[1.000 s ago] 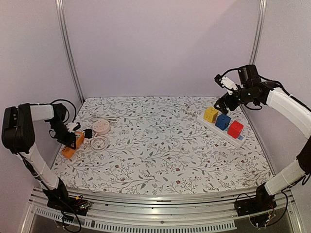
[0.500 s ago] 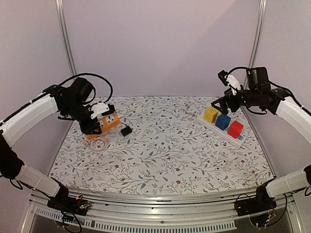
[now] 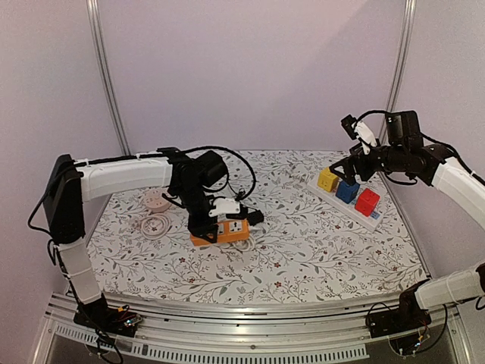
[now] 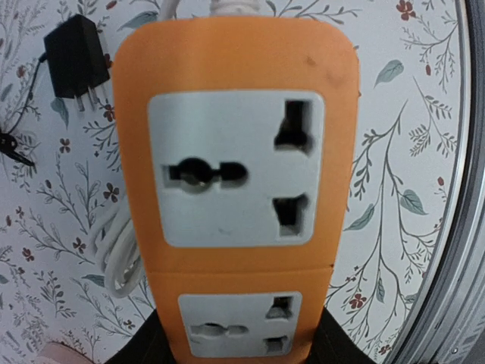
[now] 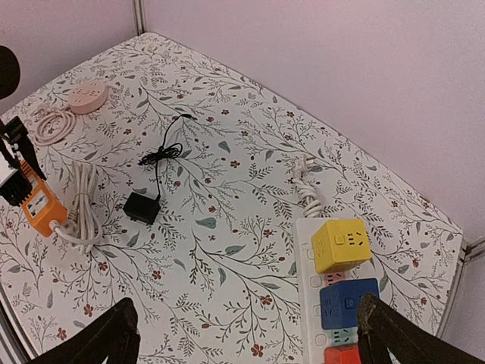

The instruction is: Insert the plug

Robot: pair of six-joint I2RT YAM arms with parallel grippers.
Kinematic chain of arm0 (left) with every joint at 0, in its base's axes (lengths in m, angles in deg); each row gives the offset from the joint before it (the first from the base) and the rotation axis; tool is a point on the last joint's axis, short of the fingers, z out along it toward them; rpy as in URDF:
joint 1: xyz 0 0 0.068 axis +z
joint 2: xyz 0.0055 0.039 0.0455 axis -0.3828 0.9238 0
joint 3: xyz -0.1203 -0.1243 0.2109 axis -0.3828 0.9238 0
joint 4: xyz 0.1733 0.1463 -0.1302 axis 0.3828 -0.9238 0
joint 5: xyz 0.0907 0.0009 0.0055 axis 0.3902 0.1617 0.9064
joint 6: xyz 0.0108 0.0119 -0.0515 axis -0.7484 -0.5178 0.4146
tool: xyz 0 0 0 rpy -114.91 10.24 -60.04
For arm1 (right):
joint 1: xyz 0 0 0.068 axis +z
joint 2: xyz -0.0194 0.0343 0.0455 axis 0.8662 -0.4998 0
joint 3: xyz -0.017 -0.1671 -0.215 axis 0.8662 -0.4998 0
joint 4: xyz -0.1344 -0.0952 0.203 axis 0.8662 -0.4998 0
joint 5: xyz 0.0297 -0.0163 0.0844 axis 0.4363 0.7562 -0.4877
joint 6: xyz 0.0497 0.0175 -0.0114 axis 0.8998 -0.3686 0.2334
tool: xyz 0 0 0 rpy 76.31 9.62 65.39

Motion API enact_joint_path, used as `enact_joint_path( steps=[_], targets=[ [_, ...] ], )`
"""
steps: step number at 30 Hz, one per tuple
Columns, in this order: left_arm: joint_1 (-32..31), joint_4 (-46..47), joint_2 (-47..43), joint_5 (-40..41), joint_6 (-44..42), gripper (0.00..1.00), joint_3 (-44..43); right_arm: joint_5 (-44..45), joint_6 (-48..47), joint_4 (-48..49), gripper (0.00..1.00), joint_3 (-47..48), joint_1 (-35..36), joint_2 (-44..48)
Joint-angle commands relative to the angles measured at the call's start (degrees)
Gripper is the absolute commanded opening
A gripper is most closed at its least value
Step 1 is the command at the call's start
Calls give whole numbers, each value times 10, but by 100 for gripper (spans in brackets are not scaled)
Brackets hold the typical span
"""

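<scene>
My left gripper (image 3: 206, 224) is shut on an orange power strip (image 3: 226, 230) and holds it low over the middle of the table. In the left wrist view the strip (image 4: 235, 152) fills the frame, its two grey sockets facing up, my black fingers (image 4: 148, 345) on either side of its near end. A black plug (image 3: 255, 218) with a thin black cable lies just right of the strip; it shows in the left wrist view (image 4: 74, 56) and the right wrist view (image 5: 141, 207). My right gripper (image 3: 350, 170) is wide open and empty, raised at the far right.
A white socket strip (image 3: 377, 220) carrying yellow (image 3: 328, 179), blue (image 3: 348, 189) and red (image 3: 367, 202) cubes lies at the right. A pink round socket (image 3: 157, 200) and a coiled white cord (image 3: 155, 225) lie at the left. The orange strip's white cord (image 5: 83, 205) loops beside it.
My left arm swung from the far left to the table's middle carrying the orange strip; the black plug moved right with it. My right arm barely moved.
</scene>
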Motion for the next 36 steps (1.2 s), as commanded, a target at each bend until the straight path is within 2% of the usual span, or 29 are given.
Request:
enact_joint_path(
  steps=[1,8,13,18,22,24,26,28,32,36],
  targets=[
    [-5,10,-4,6,-11,0,17,-4,4,-3,99,-5,4,13],
    [2,-1,-83,-14,-19,0,29,-15,18,8,99,2,14,-5],
    [32,-52,-147,-52,-10,0,-34,-15,25,8,99,13,35,-17],
    [79,-60,-181,1,-10,0,-102,-9,28,8,99,19,51,-28],
    [151,-19,-150,89,-5,0,-190,-5,30,7,99,27,61,-36],
    [177,-21,-98,123,-3,0,-262,-4,31,6,99,30,65,-37],
    [184,-24,-63,158,-5,0,-320,1,30,3,99,32,67,-38],
    [184,-26,-30,149,-1,0,-344,6,29,1,99,31,69,-37],
    [180,-24,0,103,27,0,-305,6,33,0,99,23,71,-38],
    [163,8,-11,42,26,0,-157,22,40,-6,99,19,88,-51]
  ],
)
